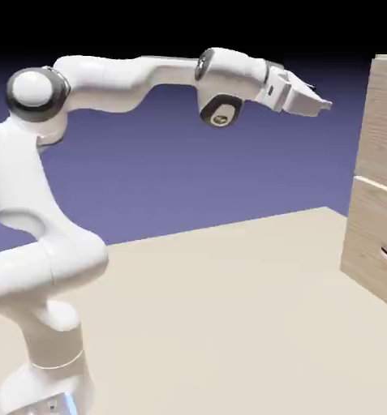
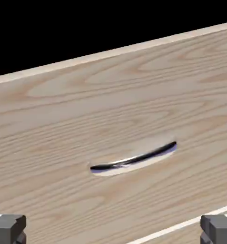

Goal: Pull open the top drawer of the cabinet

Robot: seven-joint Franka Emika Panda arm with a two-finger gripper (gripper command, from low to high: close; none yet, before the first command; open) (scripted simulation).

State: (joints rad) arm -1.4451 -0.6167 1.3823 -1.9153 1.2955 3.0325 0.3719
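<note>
Claw spread wide, gripping nothing, level and short of the cabinet; top drawer and its dark handle dead ahead.

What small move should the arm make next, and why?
Probably ease the gripper forward toward the top drawer. Its jaws are open, a gap separates it from the cabinet, and the hand view shows a dark curved handle ahead, not yet between the fingertips.
</note>
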